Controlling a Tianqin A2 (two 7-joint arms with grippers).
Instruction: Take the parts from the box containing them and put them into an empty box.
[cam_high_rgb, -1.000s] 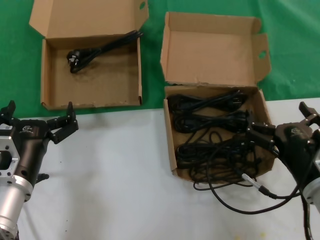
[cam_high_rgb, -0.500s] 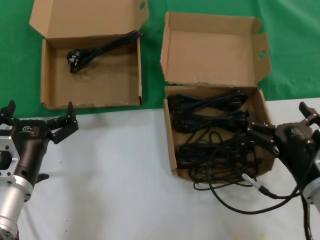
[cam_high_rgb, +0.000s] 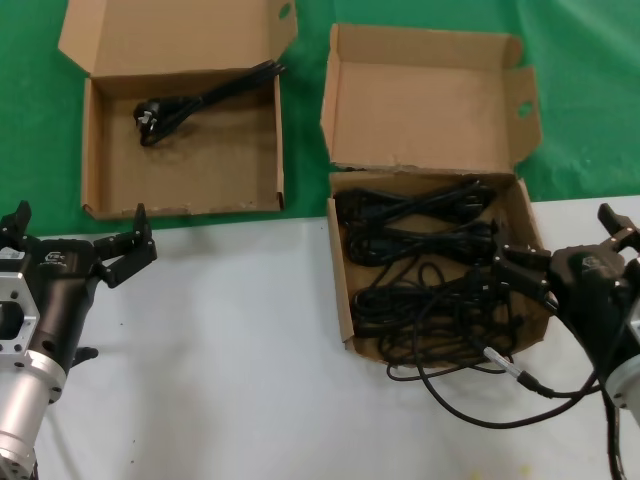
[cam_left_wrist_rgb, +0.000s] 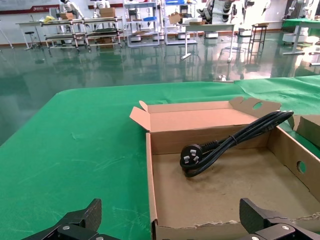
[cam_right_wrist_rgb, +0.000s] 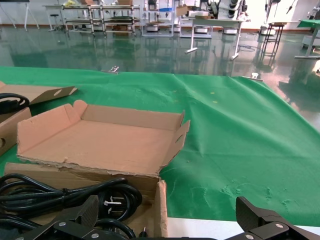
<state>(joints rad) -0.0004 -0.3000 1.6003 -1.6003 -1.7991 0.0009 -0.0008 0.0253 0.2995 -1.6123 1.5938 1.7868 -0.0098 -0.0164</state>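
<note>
The right claw (cam_high_rgb: 560, 262) is released at the near right edge of the squarish box (cam_high_rgb: 437, 262), just beside the cables (cam_high_rgb: 420, 270). The left claw (cam_high_rgb: 75, 240) waits released above the bench (cam_high_rgb: 230, 380).

No text, number or brand can be read. The left gripper (cam_high_rgb: 70, 245) and the right gripper (cam_high_rgb: 570, 258) each carry a small pale logo mark behind their fingers, too small to make out. The boxes show no print.
</note>
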